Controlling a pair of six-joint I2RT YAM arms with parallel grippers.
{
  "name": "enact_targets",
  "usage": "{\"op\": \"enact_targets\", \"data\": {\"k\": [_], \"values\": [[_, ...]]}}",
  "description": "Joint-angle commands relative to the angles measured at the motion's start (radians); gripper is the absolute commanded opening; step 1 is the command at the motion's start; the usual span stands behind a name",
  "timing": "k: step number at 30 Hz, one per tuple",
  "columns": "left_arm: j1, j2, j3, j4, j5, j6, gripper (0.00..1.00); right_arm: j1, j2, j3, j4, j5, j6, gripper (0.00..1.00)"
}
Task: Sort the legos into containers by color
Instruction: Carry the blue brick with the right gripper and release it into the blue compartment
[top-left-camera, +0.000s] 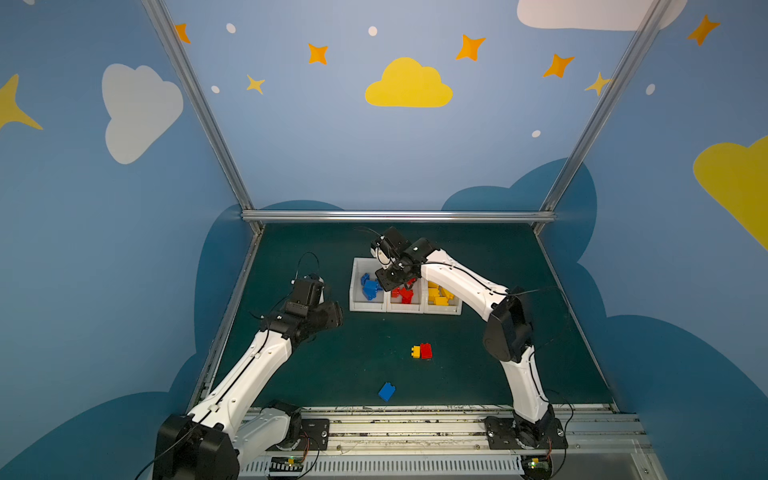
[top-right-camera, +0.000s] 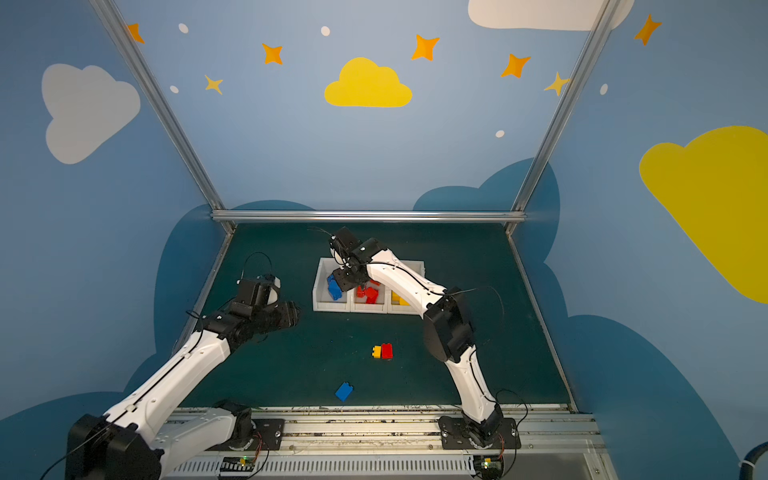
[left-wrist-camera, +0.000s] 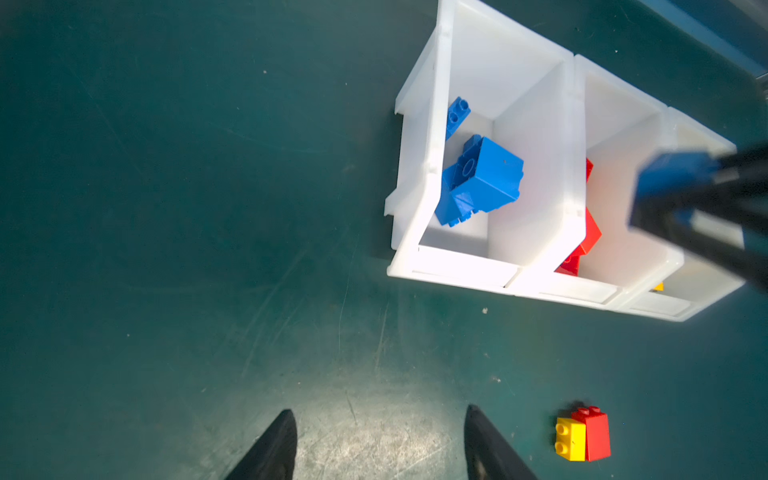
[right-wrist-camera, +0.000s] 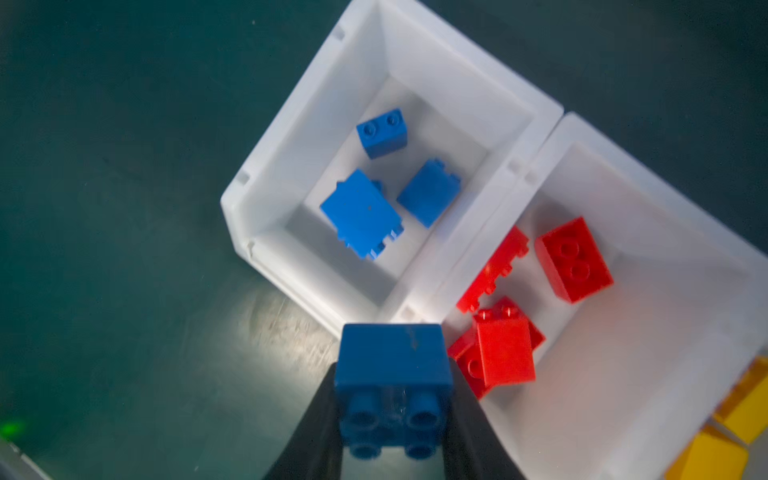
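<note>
The dark green table (top-left-camera: 316, 374) carries a joined row of three white bins (top-left-camera: 368, 308) toward the middle of its far edge. The left-end bin holds blue bricks (right-wrist-camera: 359, 212), the middle one red bricks (right-wrist-camera: 573, 257), and the right-end one yellow bricks (top-left-camera: 440, 293). The right gripper (right-wrist-camera: 392, 370) hangs over the row by the wall between blue and red. Its claw is clamped on a blue 2x2 brick (right-wrist-camera: 392, 353) across two flat sides, studs toward the wrist. The left gripper (left-wrist-camera: 382, 436) hovers near the left edge, claw half spread and empty. Mid-table, a loose red brick (top-left-camera: 426, 350) touches a loose yellow brick (top-left-camera: 415, 351), and a loose blue brick (top-left-camera: 387, 391) lies near the front edge. These bricks look light, rigid and slick. Their smooth opposite side walls probably give a surer hold than the studs.
</note>
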Motion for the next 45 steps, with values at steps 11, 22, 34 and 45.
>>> {"op": "enact_targets", "data": {"k": [11,22,34,45], "values": [[0.003,-0.055,-0.051,0.023,0.037,-0.040,0.64,-0.037,0.147,0.164,0.106,0.006,-0.111,0.23],[0.002,-0.072,-0.065,0.022,0.040,-0.049,0.64,-0.041,0.139,0.123,0.208,0.015,-0.107,0.57],[0.003,-0.085,-0.072,0.019,0.041,-0.049,0.65,-0.044,0.101,0.085,0.223,0.008,-0.098,0.58],[0.001,-0.087,-0.072,0.003,0.050,-0.036,0.65,-0.049,0.019,0.000,0.255,0.012,-0.091,0.58]]}}
